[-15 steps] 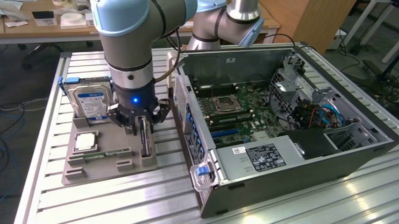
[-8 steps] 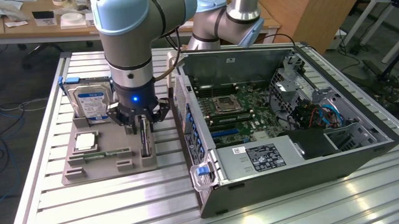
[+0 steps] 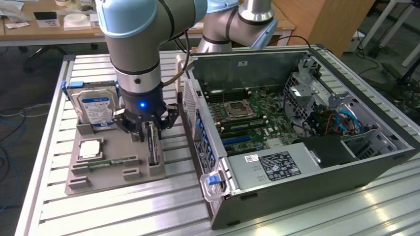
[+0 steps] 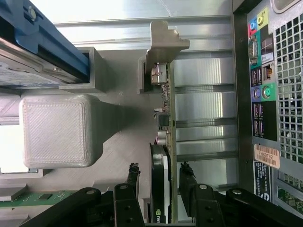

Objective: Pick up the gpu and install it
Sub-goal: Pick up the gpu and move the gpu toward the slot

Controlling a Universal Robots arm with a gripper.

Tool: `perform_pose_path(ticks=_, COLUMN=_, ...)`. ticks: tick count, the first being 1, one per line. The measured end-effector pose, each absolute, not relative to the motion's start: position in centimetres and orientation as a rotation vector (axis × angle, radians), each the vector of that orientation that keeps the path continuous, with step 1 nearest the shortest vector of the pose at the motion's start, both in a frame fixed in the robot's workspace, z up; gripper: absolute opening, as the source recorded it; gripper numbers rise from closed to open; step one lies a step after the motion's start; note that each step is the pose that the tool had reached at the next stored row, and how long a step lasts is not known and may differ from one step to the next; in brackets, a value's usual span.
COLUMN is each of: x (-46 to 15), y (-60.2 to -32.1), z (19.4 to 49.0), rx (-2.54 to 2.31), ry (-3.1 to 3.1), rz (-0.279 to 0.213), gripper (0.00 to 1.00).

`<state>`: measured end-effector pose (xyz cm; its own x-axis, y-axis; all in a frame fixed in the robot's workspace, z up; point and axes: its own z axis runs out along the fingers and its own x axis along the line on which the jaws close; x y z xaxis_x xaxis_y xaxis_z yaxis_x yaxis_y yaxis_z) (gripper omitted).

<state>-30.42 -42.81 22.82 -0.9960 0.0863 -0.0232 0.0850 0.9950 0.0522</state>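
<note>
**Jaws straddling the gpu in its holder**

At the exterior view's left, one hard drive (image 3: 93, 107) is standing upright at the back of one grey holder tray (image 3: 98, 174). One memory stick (image 3: 110, 161) is lying in a slot in front of it. Toward the middle, the nearer arm's gripper (image 3: 151, 129) is hanging over the one gpu (image 3: 153, 150), which is standing on edge in the tray's right-hand slot. At the right, one computer case (image 3: 315, 191) is lying open on its side.

Everything is sitting on a slotted aluminium worktop (image 3: 131, 211). A desk (image 3: 39, 30) and a wooden cabinet (image 3: 321, 19) are standing behind it.

The exterior view is showing the motherboard (image 3: 253, 115) inside the case. The wrist view is showing the case's rear ports (image 4: 258, 90) and the gripper (image 4: 160, 171) with its jaws released, one finger on each side of the gpu (image 4: 165, 127).
</note>
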Motion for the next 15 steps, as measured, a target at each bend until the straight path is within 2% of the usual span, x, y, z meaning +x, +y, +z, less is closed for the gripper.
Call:
perform_pose_path(ticks=6, x=-30.42, y=-42.81, z=22.82, rx=0.134, ry=3.112, rz=0.080, gripper=0.46)
perform_pose_path(ticks=7, x=-30.42, y=-42.81, z=22.82, rx=0.134, ry=3.112, rz=0.080, gripper=0.40)
perform_pose_path(ticks=8, x=-30.42, y=-42.81, z=22.82, rx=0.134, ry=3.112, rz=0.080, gripper=0.40)
perform_pose_path(ticks=9, x=-30.42, y=-42.81, z=22.82, rx=0.134, ry=3.112, rz=0.080, gripper=0.33)
perform_pose_path(ticks=15, x=-30.40, y=-42.81, z=22.81, rx=0.134, ry=3.112, rz=0.080, gripper=0.33)
